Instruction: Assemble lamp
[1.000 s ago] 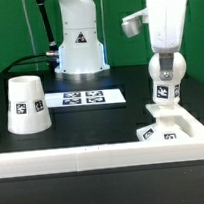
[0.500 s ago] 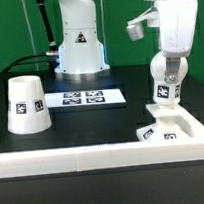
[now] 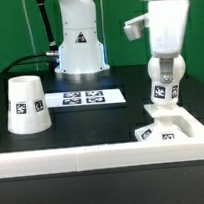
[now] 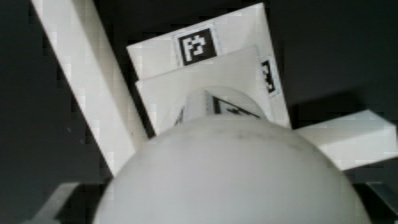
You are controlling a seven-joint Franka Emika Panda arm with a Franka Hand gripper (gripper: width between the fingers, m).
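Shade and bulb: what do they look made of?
Shade: looks like matte white plastic, smooth even walls, with a printed black-and-white tag stuck on. Bulb: likely the same plastic; smooth, rounded, dull white surface with only a soft sheen.

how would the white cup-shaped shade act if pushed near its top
The shade stands wide end down on the table, so it would probably slide rather than tip. It looks like hard plastic and is probably hollow, so it is likely stiff and light.
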